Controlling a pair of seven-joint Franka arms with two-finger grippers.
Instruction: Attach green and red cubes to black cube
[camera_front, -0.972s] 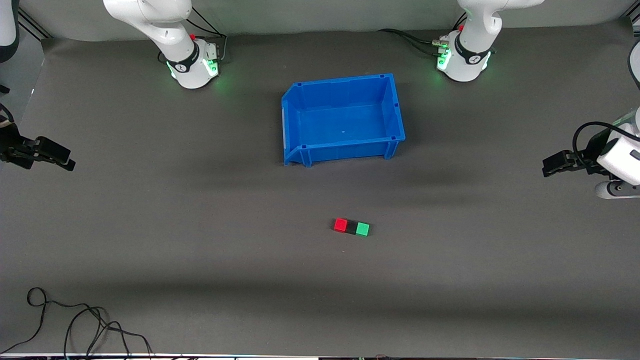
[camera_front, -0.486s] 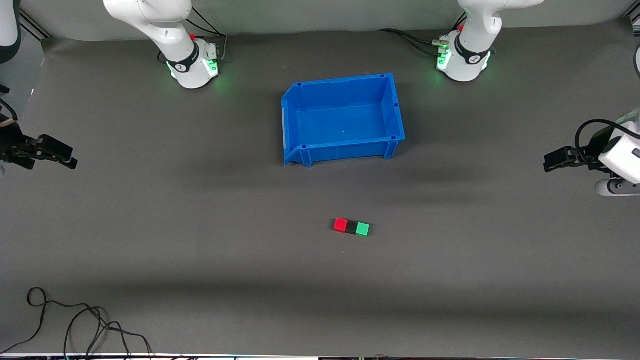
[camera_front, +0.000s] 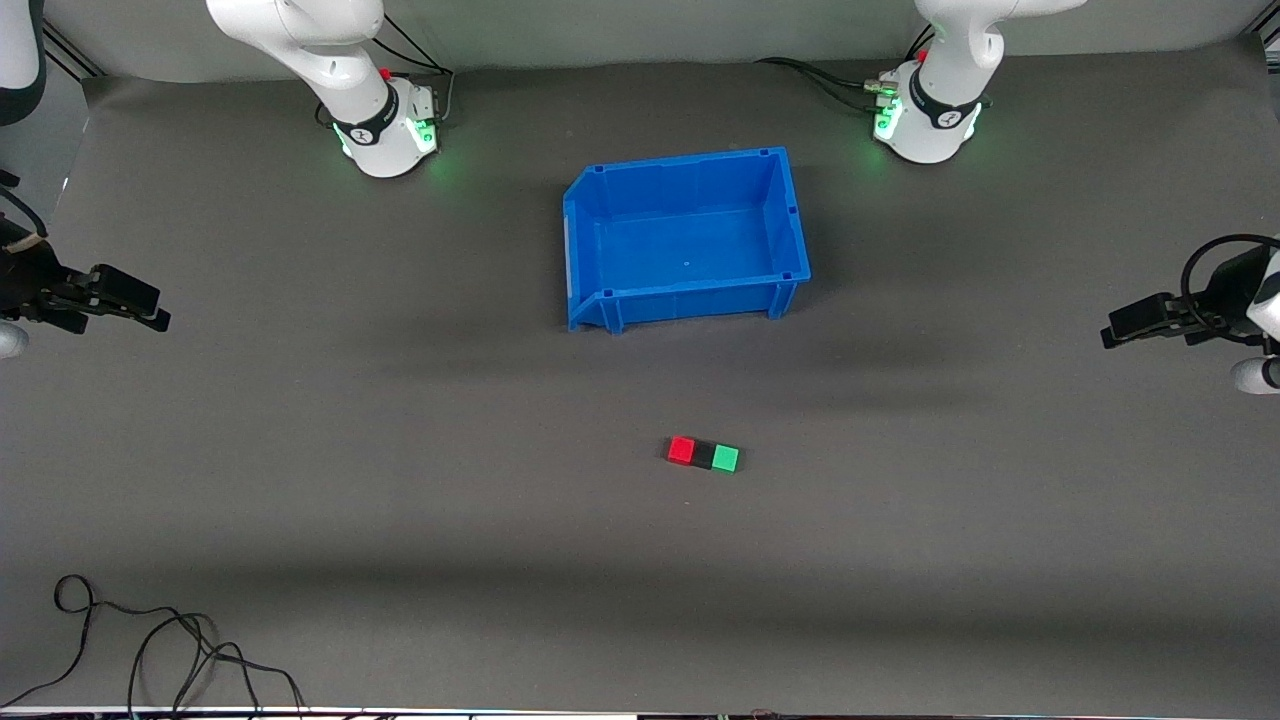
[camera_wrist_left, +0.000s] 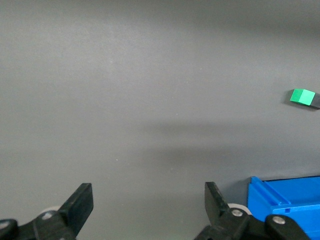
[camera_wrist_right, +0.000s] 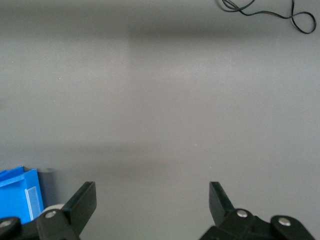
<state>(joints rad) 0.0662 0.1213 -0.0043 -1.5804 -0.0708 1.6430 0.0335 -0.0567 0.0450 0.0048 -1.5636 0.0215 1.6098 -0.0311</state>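
Observation:
The red cube (camera_front: 681, 450), the black cube (camera_front: 704, 455) and the green cube (camera_front: 726, 458) lie in one touching row on the grey mat, black in the middle, nearer the front camera than the blue bin. The green cube also shows in the left wrist view (camera_wrist_left: 302, 96). My left gripper (camera_front: 1112, 334) is open and empty over the mat at the left arm's end of the table; its jaws stand wide apart in the left wrist view (camera_wrist_left: 149, 202). My right gripper (camera_front: 155, 310) is open and empty over the right arm's end (camera_wrist_right: 152, 200).
An empty blue bin (camera_front: 580, 240) stands between the arm bases and the cubes; its corner shows in the left wrist view (camera_wrist_left: 285, 192) and the right wrist view (camera_wrist_right: 20, 192). A loose black cable (camera_front: 150, 640) lies at the front corner at the right arm's end.
My left gripper has drawn outward toward the table's end. My right gripper has moved slightly inward toward the middle. The cubes have not moved.

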